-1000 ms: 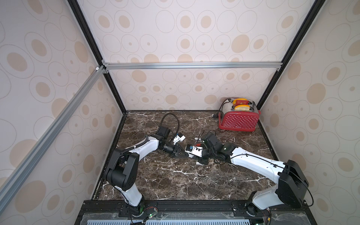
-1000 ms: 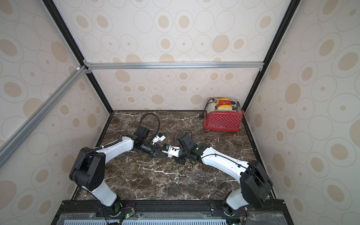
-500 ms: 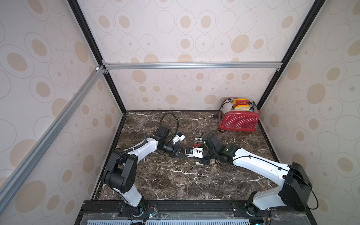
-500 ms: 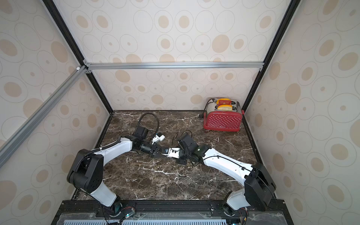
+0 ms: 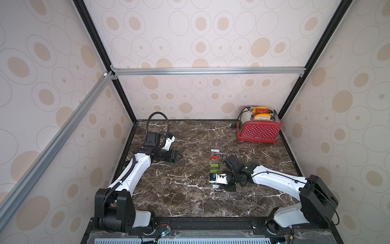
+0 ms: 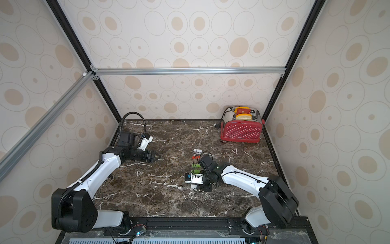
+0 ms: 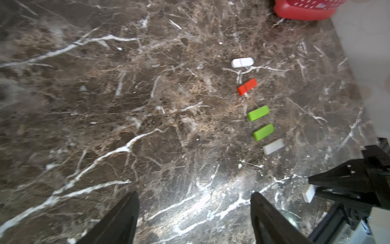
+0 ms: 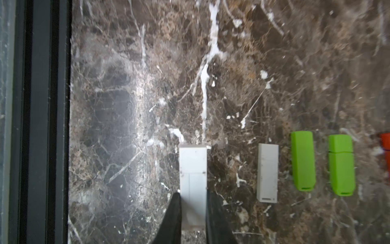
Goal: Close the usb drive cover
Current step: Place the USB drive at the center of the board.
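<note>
On the marble tabletop (image 5: 168, 196), both top views: left gripper (image 5: 178, 157) near the left wall, jaws spread wide, nothing between them, well apart from all else. Right gripper (image 6: 197, 187) near the middle, clamped on a white usb drive (image 5: 215, 186); whether the drive touches the marble cannot be told. Behind it, one row running toward the back: green drive (image 5: 213, 170), second green drive (image 5: 214, 165), red drive (image 5: 213, 157), rounded white drive (image 5: 215, 150). Red toaster (image 5: 258, 131) in the back right corner, slices in both slots

Left wrist view: own black fingers (image 7: 268, 217) far apart over bare marble. Same row seen in full, with a plain white drive (image 7: 273, 146) just beside the nearer green one. The right arm's claw grips the usb drive (image 7: 308, 193) by one end

Right wrist view: fingers (image 8: 173, 217) pinch the usb drive (image 8: 193, 169) by its long sides; a seam crosses its body. Plain white drive (image 8: 267, 173) lies parallel, near it but apart
</note>
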Available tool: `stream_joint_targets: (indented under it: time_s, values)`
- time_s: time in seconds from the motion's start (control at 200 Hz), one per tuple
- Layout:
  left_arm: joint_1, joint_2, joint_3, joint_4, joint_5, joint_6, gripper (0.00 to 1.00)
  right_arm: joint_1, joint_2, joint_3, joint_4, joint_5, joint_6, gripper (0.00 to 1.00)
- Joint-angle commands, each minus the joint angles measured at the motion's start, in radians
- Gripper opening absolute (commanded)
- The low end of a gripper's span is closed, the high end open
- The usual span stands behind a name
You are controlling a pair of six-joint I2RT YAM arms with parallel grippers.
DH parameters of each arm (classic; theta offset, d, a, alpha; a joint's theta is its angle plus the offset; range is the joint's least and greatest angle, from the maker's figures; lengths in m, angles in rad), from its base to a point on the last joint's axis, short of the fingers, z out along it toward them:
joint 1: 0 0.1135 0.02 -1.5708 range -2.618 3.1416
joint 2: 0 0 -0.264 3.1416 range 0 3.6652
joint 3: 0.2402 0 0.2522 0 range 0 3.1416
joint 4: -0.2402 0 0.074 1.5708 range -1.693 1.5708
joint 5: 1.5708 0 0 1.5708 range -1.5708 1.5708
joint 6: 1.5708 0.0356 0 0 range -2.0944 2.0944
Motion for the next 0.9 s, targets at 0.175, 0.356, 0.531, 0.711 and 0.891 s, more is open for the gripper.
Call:
stream_joint_targets:
  time_s: [0.175, 0.356, 0.531, 0.711, 0.891]
  values:
    - [0.003, -0.018, -0.137, 0.300, -0.208, 0.066, 0.99, 0.002, 0.146, 0.066, -0.024, 0.087, -0.040, 0.09]
    - [0.014, -0.018, -0.239, 0.491, -0.276, 0.051, 0.99, 0.002, 0.203, 0.104, -0.041, 0.105, -0.055, 0.13]
    - [0.028, -0.018, -0.333, 0.644, -0.357, 0.047, 0.99, 0.002, 0.231, 0.119, -0.053, 0.116, -0.056, 0.29]
    - [0.067, -0.013, -0.400, 0.779, -0.380, 0.017, 0.99, -0.001, 0.203, 0.115, -0.046, 0.115, -0.038, 0.54]
    - [0.080, -0.018, -0.481, 0.940, -0.456, 0.023, 0.99, -0.062, 0.083, 0.107, -0.029, 0.101, -0.001, 0.65]
